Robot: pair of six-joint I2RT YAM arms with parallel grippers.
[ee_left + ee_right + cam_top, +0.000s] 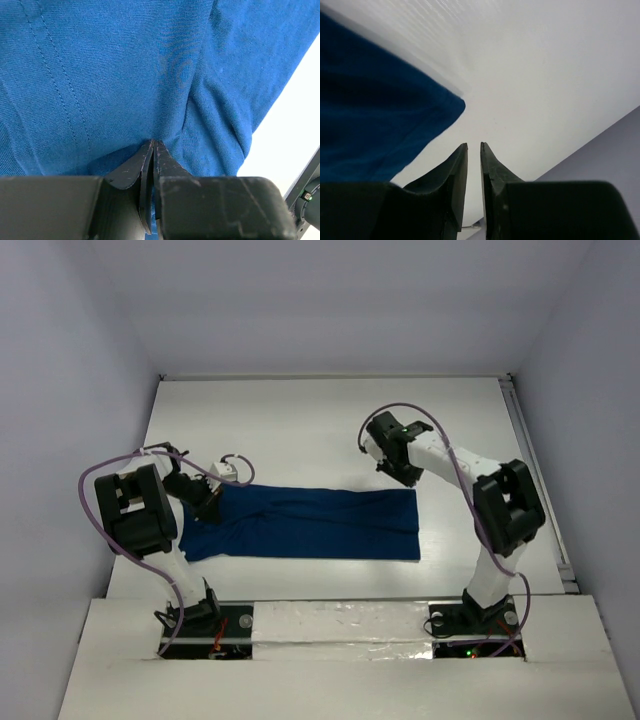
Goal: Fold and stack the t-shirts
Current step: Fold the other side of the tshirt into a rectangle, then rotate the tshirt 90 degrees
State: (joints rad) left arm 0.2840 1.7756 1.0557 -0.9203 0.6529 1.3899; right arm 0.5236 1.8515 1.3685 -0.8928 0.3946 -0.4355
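Note:
The dark blue t-shirt (310,525) lies flat on the white table as a long folded strip running left to right. My left gripper (207,502) is down on the shirt's left end. In the left wrist view that gripper (153,142) is shut, with a pinch of the blue cloth (100,75) drawn to its tips. My right gripper (400,472) hovers just beyond the strip's far right corner. In the right wrist view the right gripper (474,144) is open by a narrow gap with nothing in it, and the shirt's corner (365,115) lies to its left.
The white table (320,420) is walled by pale panels at the back and sides. A metal rail (535,470) runs along the table's right edge. Purple cables loop over both arms, and the arm bases stand at the near edge.

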